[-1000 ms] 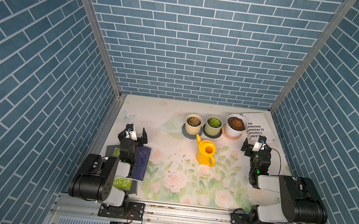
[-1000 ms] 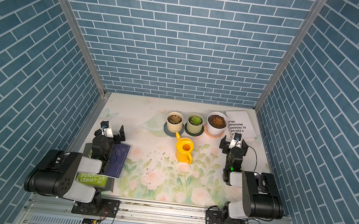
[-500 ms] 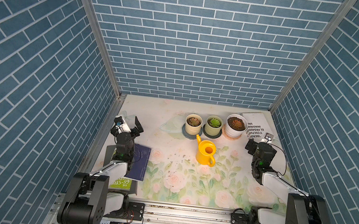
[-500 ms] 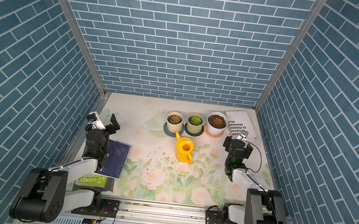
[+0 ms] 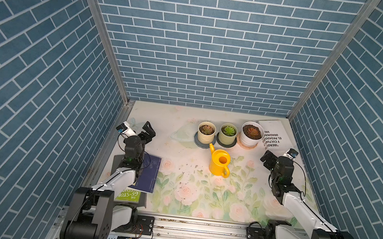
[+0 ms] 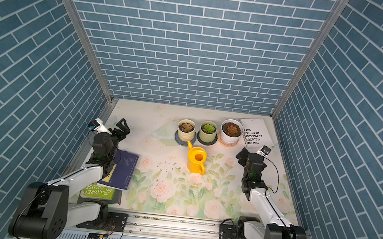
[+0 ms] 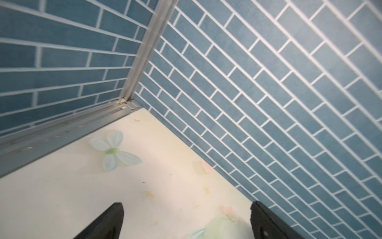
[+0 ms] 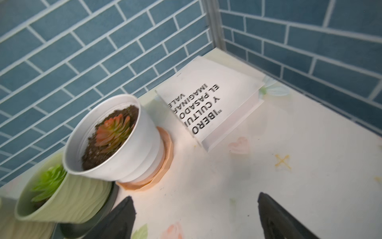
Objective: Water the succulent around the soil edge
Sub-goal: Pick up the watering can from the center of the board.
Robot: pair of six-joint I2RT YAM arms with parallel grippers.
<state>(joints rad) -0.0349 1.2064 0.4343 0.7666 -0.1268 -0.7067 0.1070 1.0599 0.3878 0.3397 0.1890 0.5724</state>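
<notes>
Getting ready to grab the watering can (image 5: 219,162) near the middle of the table (image 5: 179,128), I think; both my jaws are wide apart, holding nothing. Next: pinch its handle (image 5: 226,172).

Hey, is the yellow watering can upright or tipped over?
Upright. The yellow watering can stands on its base, round opening facing up in both top views.

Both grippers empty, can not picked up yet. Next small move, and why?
Probably swing the right gripper over to the handle of the yellow watering can. The can stands untouched on the table with its handle turned toward the robot's right. That gripper is open, empty and nearer than the left gripper, and the succulent is on its side.
</notes>
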